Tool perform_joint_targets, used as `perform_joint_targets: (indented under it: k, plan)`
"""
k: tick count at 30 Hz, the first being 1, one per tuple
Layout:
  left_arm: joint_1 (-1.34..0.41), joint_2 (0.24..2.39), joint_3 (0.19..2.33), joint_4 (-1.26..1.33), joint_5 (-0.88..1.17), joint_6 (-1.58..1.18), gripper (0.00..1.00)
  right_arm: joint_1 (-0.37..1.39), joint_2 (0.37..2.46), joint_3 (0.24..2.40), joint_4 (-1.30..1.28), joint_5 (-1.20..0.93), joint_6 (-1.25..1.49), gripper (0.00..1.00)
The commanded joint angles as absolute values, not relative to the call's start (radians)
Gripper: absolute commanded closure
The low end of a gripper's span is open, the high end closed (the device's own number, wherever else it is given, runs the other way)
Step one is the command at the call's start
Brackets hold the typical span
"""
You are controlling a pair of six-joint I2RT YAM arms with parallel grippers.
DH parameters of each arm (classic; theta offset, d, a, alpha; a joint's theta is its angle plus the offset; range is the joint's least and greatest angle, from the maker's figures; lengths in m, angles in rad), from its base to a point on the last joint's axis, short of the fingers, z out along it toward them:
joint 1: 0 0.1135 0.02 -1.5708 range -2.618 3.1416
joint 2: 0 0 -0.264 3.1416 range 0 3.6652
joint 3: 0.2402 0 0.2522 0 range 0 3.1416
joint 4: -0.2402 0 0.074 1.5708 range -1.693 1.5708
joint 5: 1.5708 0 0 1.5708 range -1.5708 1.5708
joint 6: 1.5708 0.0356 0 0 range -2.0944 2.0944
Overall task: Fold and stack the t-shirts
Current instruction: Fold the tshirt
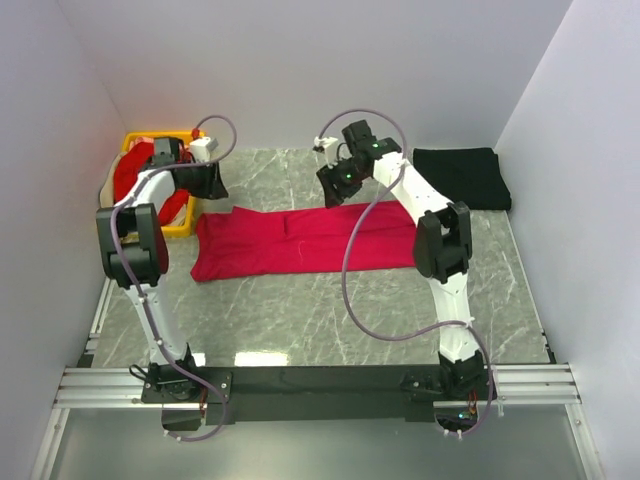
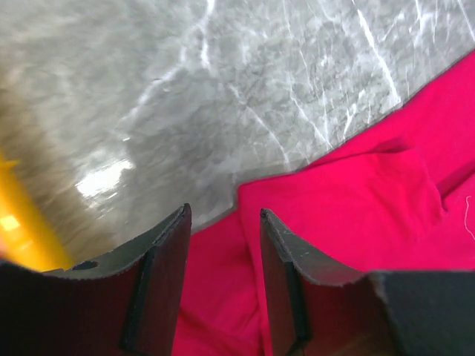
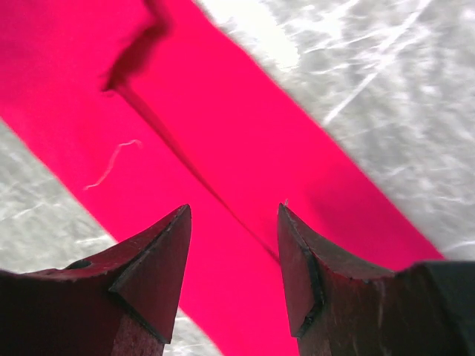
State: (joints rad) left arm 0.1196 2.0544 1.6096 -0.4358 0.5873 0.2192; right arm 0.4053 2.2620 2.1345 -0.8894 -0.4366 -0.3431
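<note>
Two arms hover over the far edge of the red t-shirt (image 1: 300,240), which lies as a long band running left-right across the middle of the table (image 1: 300,320). Placement: left gripper (image 1: 208,183) over the far-left corner, just beside the yellow basket (image 1: 150,135); right gripper (image 1: 338,185) over the far edge, right of centre. Both sets of jaws are partly apart with nothing between them; the wrist views show only cloth and table below the fingers. Spacing makes sense, since one arm per end keeps a long band even. My read: sides are already folded in and an end-to-end fold is due. Far right, the black t-shirt (image 1: 462,177) sits folded, likely the stack base. In the basket, more red t-shirts (image 1: 128,175) wait.
</note>
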Motion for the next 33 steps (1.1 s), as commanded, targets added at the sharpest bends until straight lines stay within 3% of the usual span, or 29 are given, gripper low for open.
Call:
perform_joint_targets:
  k: [1, 12, 15, 19, 25, 33]
  plan:
    - [0.087, 2.103, 1.663, -0.459, 0.633, 0.216, 0.53, 0.399, 2.240, 2.151, -0.876, -0.469, -0.278, 0.43]
    - [0.083, 2.206, 1.689, -0.469, 0.683, 0.195, 0.55, 0.350, 2.126, 1.968, -0.870, -0.437, -0.318, 0.43]
    - [0.081, 2.212, 1.686, -0.479, 0.692, 0.207, 0.62, 0.331, 2.117, 1.962, -0.879, -0.426, -0.328, 0.43]
    - [0.081, 2.185, 1.669, -0.476, 0.704, 0.224, 0.81, 0.311, 2.120, 1.962, -0.894, -0.420, -0.339, 0.43]
    - [0.083, 2.067, 1.606, -0.479, 0.750, 0.279, 0.99, 0.285, 2.102, 1.939, -0.907, -0.414, -0.350, 0.43]
    - [0.072, 1.893, 1.412, -0.578, 0.831, 0.491, 0.99, 0.256, 2.082, 1.905, -0.923, -0.397, -0.374, 0.43]
